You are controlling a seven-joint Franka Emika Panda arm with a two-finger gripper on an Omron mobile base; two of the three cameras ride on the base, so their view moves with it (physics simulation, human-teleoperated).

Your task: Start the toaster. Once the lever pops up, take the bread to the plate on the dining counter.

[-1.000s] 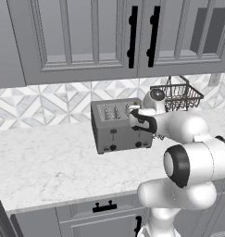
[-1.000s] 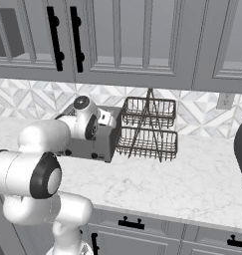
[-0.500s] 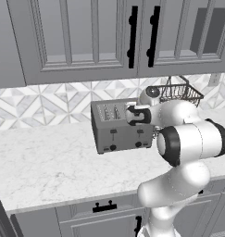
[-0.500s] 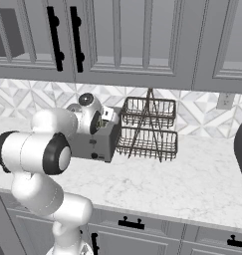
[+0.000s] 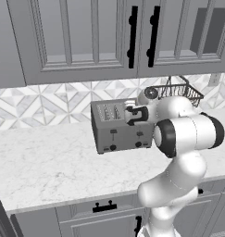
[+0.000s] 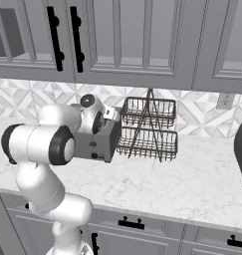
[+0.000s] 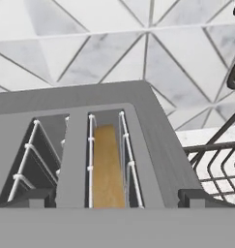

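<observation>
The grey toaster (image 5: 115,132) stands on the kitchen counter against the tiled wall, its two levers and knobs facing the front. My gripper (image 5: 131,115) hovers just above its right top slots. In the hand view the fingertips (image 7: 34,197) stand wide apart, open and empty, on either side of a slot. The tan bread (image 7: 107,169) sits down in that slot between the wire guides. From the right, my arm covers much of the toaster (image 6: 97,145). The plate and the dining counter are out of view.
A dark wire two-tier basket rack (image 6: 148,130) stands right beside the toaster (image 7: 153,140), close to my hand, and shows as the rack (image 5: 178,90) behind my arm. Grey wall cabinets hang above. White marble counter (image 5: 44,166) stretches left and forward.
My hand has shifted slightly left over the toaster's top while the elbow has swung up and forward. The jaws have stayed open. The toaster and the rack have not moved.
</observation>
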